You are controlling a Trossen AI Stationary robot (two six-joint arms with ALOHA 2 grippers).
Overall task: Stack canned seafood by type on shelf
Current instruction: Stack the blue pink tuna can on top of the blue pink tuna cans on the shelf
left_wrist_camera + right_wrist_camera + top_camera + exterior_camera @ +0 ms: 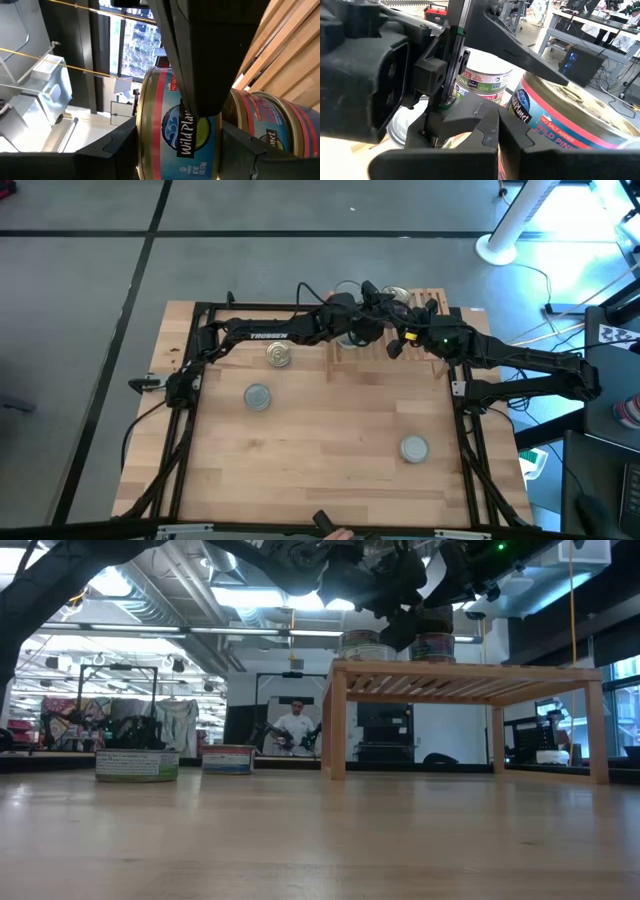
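three loose tins (258, 397) lie on the bench (330, 460). left tool (372, 298) grips a tin (175, 130) labelled "wild planet" over the shelf (440, 305); right tool (398, 345) is beside it, grip unclear. crowded arms could knock the stacked tins (432, 647) off. another label reads "no salt added".

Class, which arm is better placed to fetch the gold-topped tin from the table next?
Left, probably: the gold-topped tin lies just beside the left arm, while the right end effector sits farther off over the shelf.
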